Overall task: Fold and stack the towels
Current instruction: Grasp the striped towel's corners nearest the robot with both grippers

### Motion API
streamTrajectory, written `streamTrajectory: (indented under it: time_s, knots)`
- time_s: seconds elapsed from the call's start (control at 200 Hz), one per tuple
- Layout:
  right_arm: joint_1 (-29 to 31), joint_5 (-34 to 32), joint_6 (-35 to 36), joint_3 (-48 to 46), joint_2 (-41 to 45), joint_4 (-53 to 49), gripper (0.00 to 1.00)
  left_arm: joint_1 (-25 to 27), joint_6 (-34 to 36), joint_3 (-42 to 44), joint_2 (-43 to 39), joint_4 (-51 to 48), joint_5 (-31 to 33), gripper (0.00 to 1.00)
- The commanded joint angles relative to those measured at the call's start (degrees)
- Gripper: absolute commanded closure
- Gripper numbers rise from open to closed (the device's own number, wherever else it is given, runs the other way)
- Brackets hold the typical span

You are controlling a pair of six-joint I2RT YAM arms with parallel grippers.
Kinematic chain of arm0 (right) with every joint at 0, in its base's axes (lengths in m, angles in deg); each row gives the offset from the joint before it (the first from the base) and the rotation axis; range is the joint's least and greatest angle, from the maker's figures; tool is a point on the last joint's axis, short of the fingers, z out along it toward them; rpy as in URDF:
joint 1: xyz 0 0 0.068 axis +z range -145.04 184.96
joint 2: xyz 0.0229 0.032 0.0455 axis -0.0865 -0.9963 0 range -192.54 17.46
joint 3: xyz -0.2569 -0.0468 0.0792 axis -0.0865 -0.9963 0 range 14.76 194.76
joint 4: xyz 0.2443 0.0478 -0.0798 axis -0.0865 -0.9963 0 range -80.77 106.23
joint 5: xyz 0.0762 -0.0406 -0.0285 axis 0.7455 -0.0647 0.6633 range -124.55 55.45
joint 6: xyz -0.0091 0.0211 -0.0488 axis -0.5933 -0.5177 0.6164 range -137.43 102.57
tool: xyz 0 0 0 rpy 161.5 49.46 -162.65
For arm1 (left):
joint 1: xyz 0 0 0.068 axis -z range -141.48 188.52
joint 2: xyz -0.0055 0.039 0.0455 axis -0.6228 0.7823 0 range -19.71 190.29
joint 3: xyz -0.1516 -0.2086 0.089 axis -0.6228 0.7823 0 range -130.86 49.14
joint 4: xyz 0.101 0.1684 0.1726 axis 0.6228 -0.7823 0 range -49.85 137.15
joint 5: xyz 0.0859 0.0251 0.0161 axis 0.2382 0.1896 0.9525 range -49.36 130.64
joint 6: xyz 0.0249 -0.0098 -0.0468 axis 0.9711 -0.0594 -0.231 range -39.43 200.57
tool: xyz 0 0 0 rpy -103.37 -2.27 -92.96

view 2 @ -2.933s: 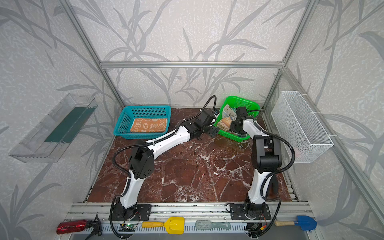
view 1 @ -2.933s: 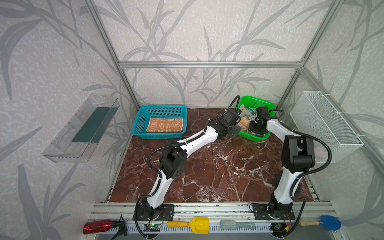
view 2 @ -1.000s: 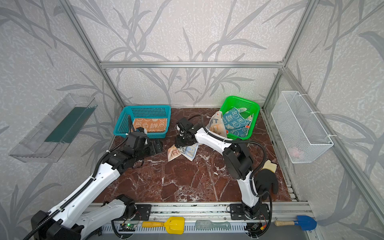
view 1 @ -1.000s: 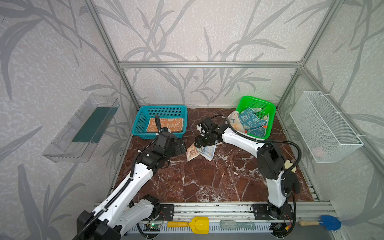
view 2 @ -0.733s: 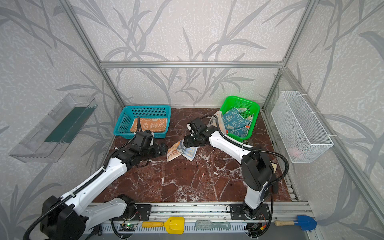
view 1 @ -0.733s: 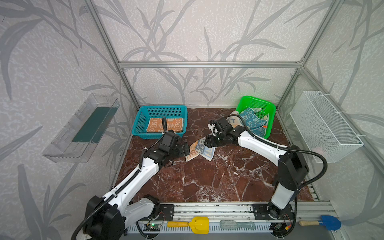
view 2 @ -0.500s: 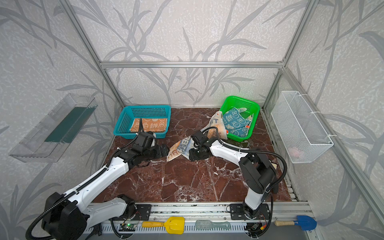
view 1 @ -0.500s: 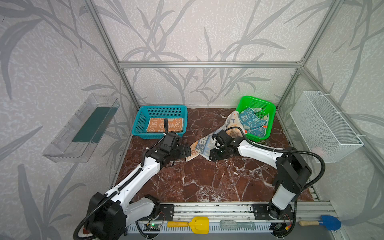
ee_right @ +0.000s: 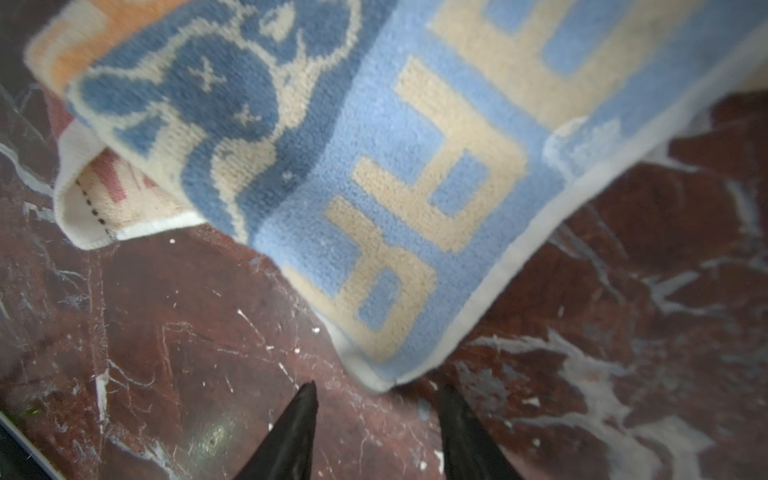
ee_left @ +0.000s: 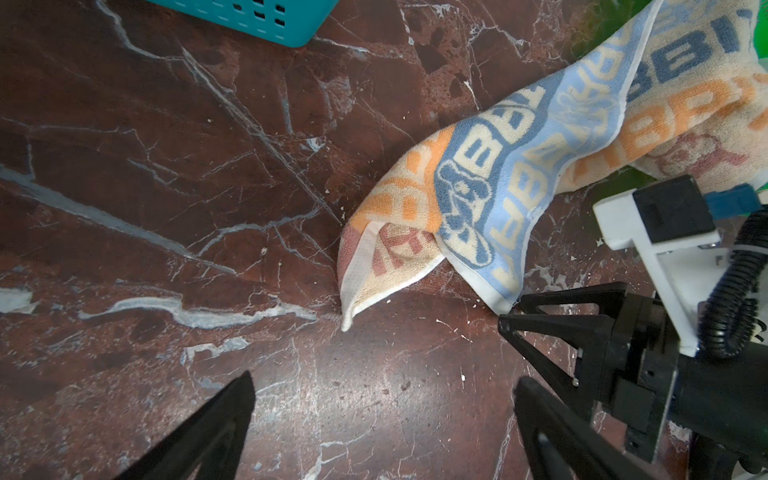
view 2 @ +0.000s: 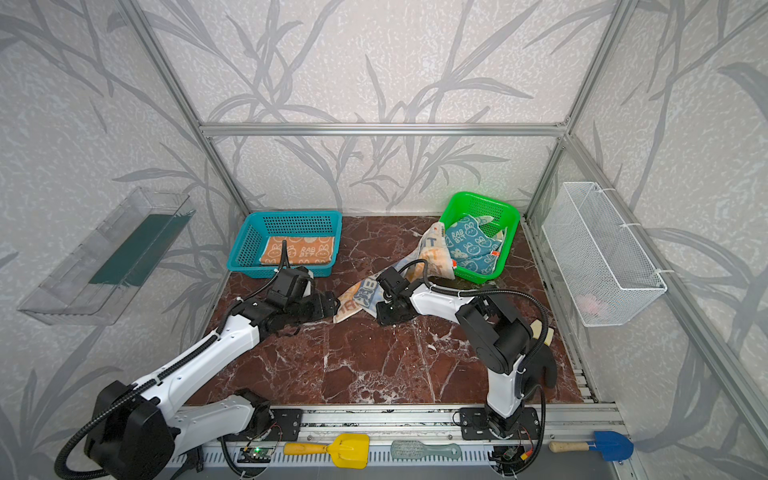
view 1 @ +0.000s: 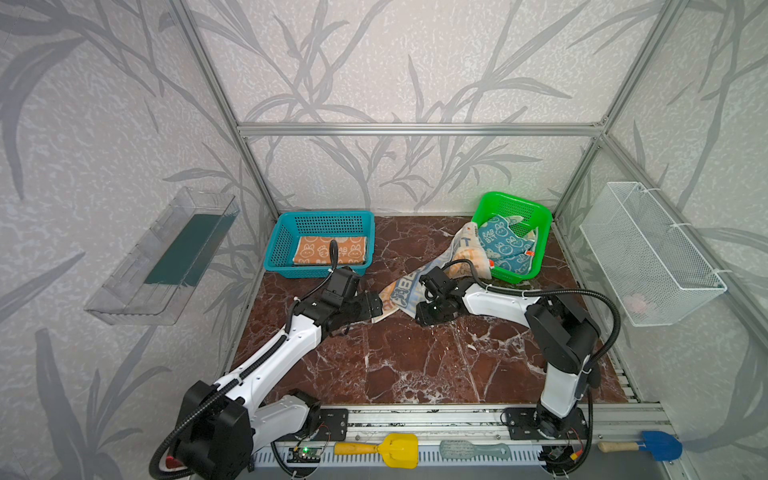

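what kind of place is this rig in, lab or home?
Likely a lab robot cell, not a home: an aluminium frame with leaf-print panels boxes in the table, the left arm and right arm are bolted to a front rail, and a teal basket and green basket sit as props.

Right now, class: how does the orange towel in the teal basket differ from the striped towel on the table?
The orange towel lies folded flat inside the teal basket; the striped towel sprawls loose from the edge of the green basket onto the table. The orange towel is orange with white bunnies; the striped towel has blue, orange and cream bands with big letters. Both carry a rabbit motif.
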Motion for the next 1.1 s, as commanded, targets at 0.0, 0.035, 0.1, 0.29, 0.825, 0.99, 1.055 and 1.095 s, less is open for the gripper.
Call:
streamTrajectory:
  time_s: [0.0,0.035,0.1,0.29,0.825,0.99,1.055,1.095]
  knots:
    - [0.85,-1.58,-1.31,1.42,-1.99,0.93,0.55,-0.25,-1.24,1.22,0.22,0.84,-0.28,0.01]
    - [1.00,-1.66,-1.68,1.62,-2.35,1.09,0.56,-0.20,-1.34,1.53,0.39,0.85,-0.33,0.01]
    - [1.35,-2.07,-1.88,2.41,-3.14,0.53,0.58,-0.18,-1.59,1.94,0.49,0.51,-0.31,0.01]
    - [1.84,-4.11,-2.41,3.62,-3.99,-0.31,0.74,-0.19,-2.32,3.98,-0.41,-0.09,-0.06,0.01]
    - [-0.06,-2.58,-0.77,3.61,-0.08,-0.55,1.00,4.71,-0.14,0.36,18.50,3.97,4.05,0.20]
    - [-1.06,-1.33,-0.18,2.63,0.94,-0.07,1.00,5.28,0.05,-1.32,21.76,5.34,6.53,0.33]
    - [-1.32,-1.14,0.05,2.32,1.17,0.02,1.00,5.21,0.70,-1.60,22.28,5.57,8.25,0.35]
    - [-1.49,-0.98,0.11,2.13,1.35,0.18,1.00,5.20,1.20,-1.85,22.68,5.57,9.49,0.39]
